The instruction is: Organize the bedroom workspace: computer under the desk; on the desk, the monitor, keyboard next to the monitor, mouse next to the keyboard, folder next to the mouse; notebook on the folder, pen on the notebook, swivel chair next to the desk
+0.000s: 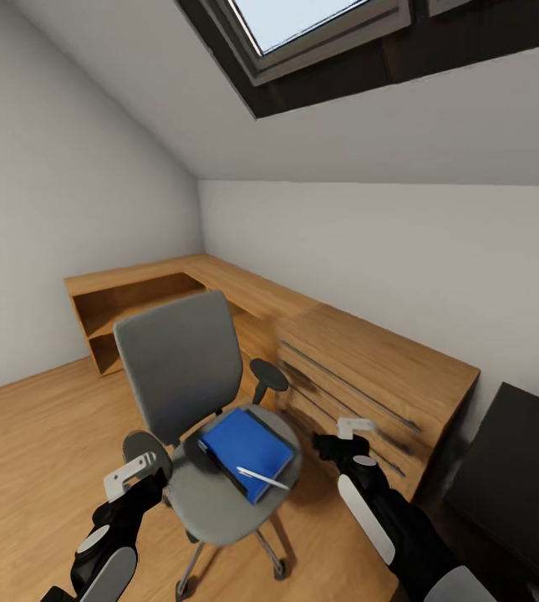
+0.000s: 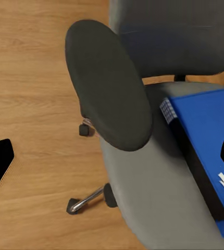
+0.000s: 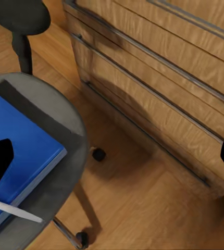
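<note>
home attic rm / office nook | sloped ceiling w/ skylight (image 1: 302,25) top of frame | wood floor (image 1: 27,451) lower left | low wood drawer chest (image 1: 369,376) ctr-right | grey swivel chair (image 1: 181,368) ctr | black worktop (image 1: 520,468) lower right

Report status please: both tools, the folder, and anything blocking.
Left tool and right tool hover beside the swivel chair, holding nothing. Blue folder lies on the seat, pen on top. Chair armrest sits beneath the left tool.
</note>
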You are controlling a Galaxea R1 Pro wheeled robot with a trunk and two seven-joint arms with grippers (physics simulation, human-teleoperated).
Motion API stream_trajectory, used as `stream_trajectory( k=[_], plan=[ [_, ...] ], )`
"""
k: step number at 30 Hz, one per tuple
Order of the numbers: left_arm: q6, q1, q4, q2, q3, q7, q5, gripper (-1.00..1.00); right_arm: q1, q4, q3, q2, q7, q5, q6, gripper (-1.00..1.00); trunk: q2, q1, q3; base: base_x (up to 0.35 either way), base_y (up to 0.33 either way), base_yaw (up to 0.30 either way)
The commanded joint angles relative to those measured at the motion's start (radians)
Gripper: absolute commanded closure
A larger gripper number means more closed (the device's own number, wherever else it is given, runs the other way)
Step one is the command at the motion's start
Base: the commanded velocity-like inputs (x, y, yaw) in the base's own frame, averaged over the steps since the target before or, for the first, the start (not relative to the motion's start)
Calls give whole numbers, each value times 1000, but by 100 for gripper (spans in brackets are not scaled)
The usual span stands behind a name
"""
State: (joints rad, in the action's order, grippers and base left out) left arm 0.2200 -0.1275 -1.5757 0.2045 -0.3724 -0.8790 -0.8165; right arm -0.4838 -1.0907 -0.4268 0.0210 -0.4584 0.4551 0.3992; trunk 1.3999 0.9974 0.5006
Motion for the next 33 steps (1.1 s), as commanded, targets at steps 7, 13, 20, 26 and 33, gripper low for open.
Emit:
stream_trajectory(
  k=[7,13,20,26,33],
  plan=[
    [5,-1,-1,1,-2,-9,-2,-100,-1,-2,-6,2,-3,11,4,-100,1,0,2,94,2,67],
    [6,-1,0,1,-2,-11,-2,-100,-1,-14,-5,2,-3,20,4,-100,1,0,2,5,0,3],
    [4,-1,0,1,-2,-11,-1,-100,-1,-20,-8,1,-3,20,4,-100,1,0,2,0,0,170],
    [-5,-1,-3,-3,-2,-12,-1,-100,-1,-19,-33,1,0,20,6,-100,1,0,2,0,0,253],
    [-7,-1,-6,-5,5,-13,-1,-100,-1,-19,-84,10,71,19,13,-100,1,0,5,0,0,254]
  ],
)
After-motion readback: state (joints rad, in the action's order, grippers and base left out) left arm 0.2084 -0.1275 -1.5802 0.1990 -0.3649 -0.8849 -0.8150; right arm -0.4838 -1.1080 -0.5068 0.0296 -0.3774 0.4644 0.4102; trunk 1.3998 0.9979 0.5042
